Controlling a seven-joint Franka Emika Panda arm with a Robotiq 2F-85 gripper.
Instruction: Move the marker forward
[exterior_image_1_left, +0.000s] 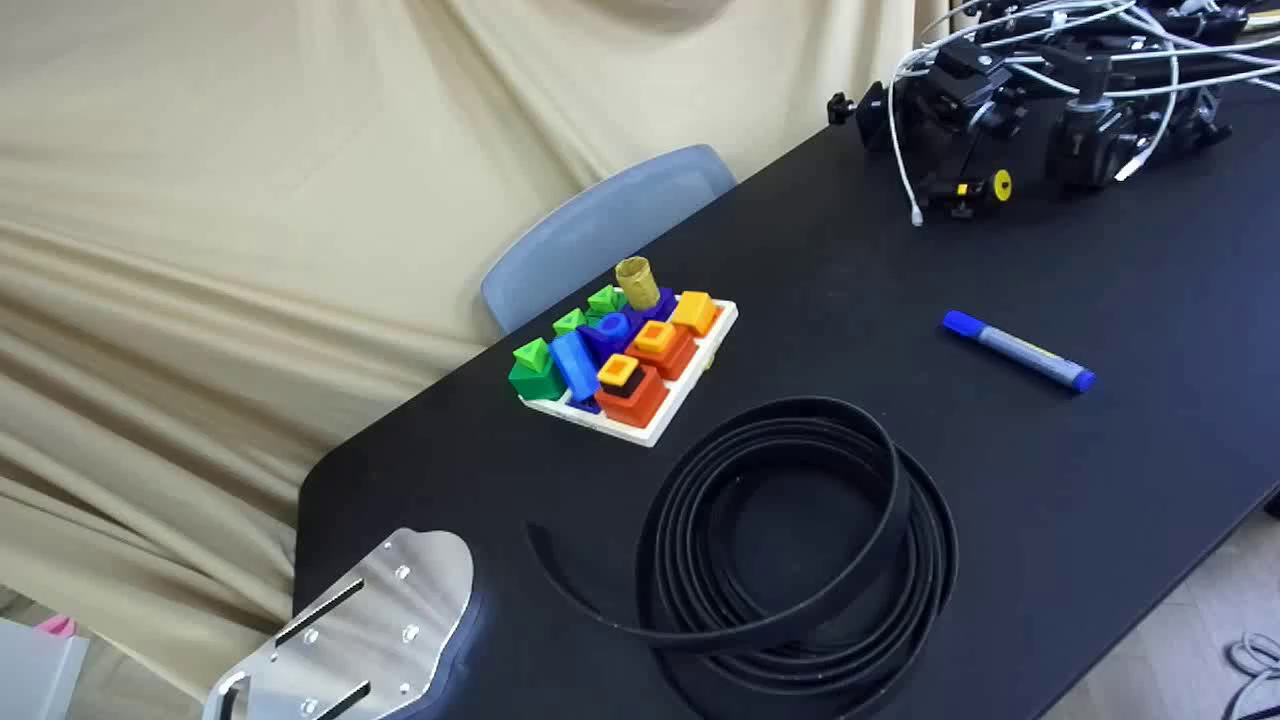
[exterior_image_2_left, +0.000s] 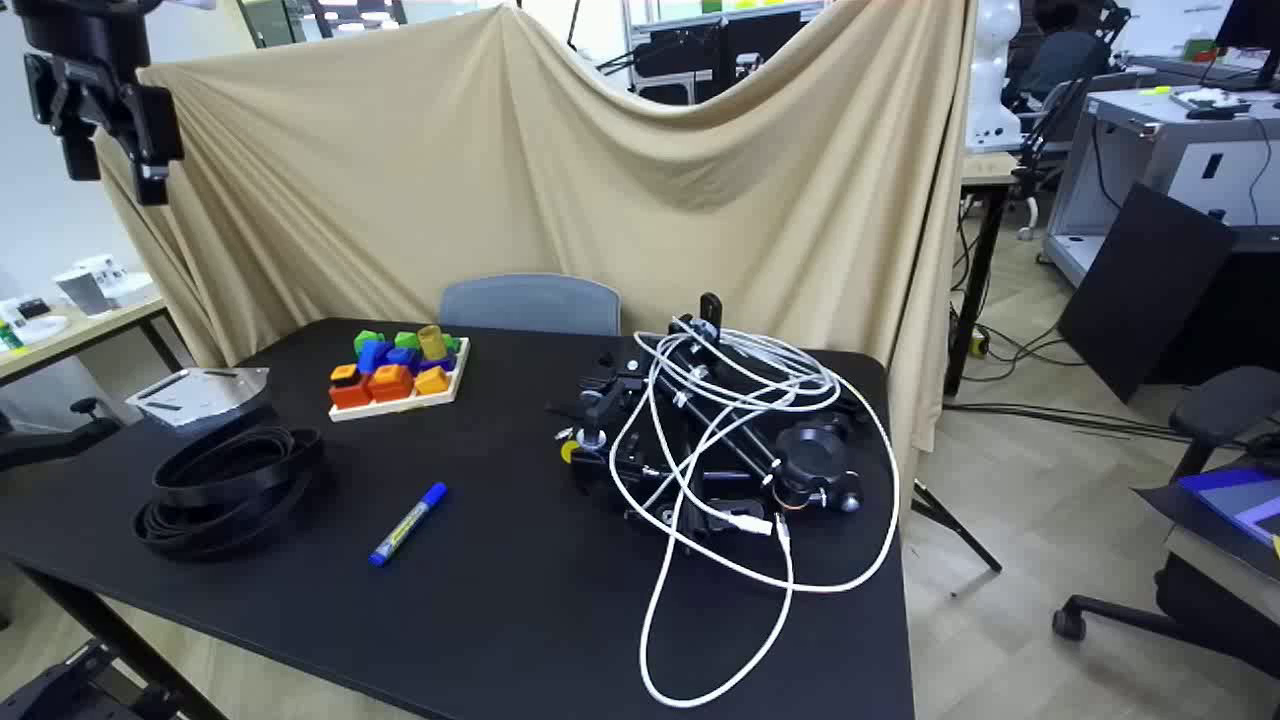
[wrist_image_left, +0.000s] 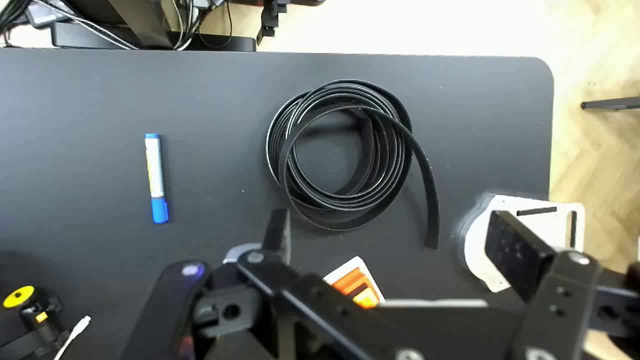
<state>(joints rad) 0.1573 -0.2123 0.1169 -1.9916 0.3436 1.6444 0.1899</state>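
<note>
Gripper (wrist_image_left: 392, 232) hangs well above the bench (exterior_image_2_left: 560, 620), fingers spread wide apart. Marker (wrist_image_left: 155, 175): lying on the bench, left of the gripper in the wrist view and well apart from it; pale barrel, blue at both ends, cap end toward the side the gripper comes in from.

Main container: white tray (exterior_image_1_left: 680, 383) on the bench. Wrist view has it mostly hidden behind the gripper, one corner showing between the finger sides. Contents read better in both exterior views, three rows: green blocks (exterior_image_1_left: 537, 382) along one outer side, blue blocks (exterior_image_1_left: 573, 362) in the middle, orange blocks (exterior_image_1_left: 640, 405) with yellow pieces (exterior_image_1_left: 695, 312) along the other outer side. One orange stack has a dark layer under its yellow top. Tan cylinder (exterior_image_1_left: 640, 285) sticks up at one end of the blue row, slightly tilted; can't tell what it's seated on.

Also a gray cup (exterior_image_2_left: 85, 292) on a side table (exterior_image_2_left: 105, 325), lower in the frame than the gripper in an exterior view, well apart; inside can't be seen.

Rest, wrist view: black strap coil (wrist_image_left: 392, 155) ahead of the gripper, loose end trailing back on the right; metal plate (wrist_image_left: 547, 227) to the right, partly covered by a finger; black stand hardware (exterior_image_2_left: 815, 455) with white cables (exterior_image_2_left: 750, 523) far left, only partly in frame.
</note>
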